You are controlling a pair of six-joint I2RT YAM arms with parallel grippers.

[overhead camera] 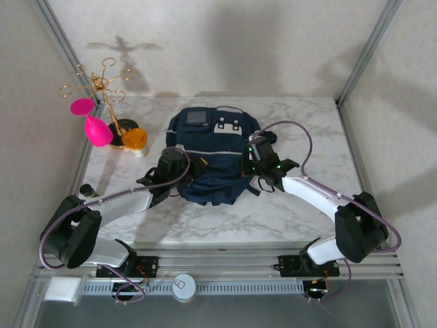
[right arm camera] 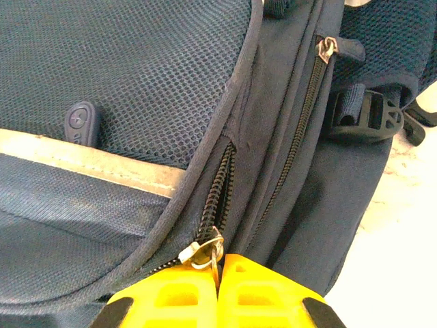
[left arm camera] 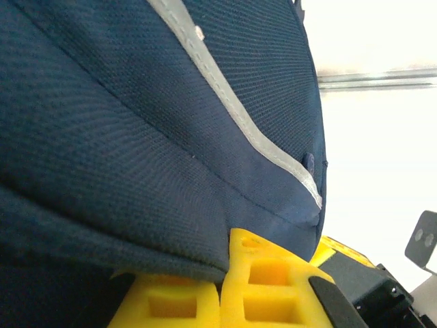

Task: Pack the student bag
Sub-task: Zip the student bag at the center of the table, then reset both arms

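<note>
The student bag (overhead camera: 212, 154), navy with pale stripes and grey-white front patches, lies in the middle of the marble table. My left gripper (overhead camera: 183, 164) is at its left side. In the left wrist view that gripper (left arm camera: 225, 273) is shut, its yellow fingers (left arm camera: 273, 273) pinching a fold of the bag's navy fabric (left arm camera: 136, 171). My right gripper (overhead camera: 256, 154) is at the bag's right side. In the right wrist view it (right arm camera: 220, 273) is shut on the metal pull ring (right arm camera: 215, 258) of a zip slider (right arm camera: 198, 251) on the bag's dark zip (right arm camera: 222, 184).
A gold wire stand (overhead camera: 101, 89) with pink pieces (overhead camera: 97, 130) and an orange item (overhead camera: 134, 139) sits at the table's back left. A small dark cylinder (overhead camera: 87, 190) stands by the left edge. Metal frame posts (overhead camera: 365, 51) rise at the back corners.
</note>
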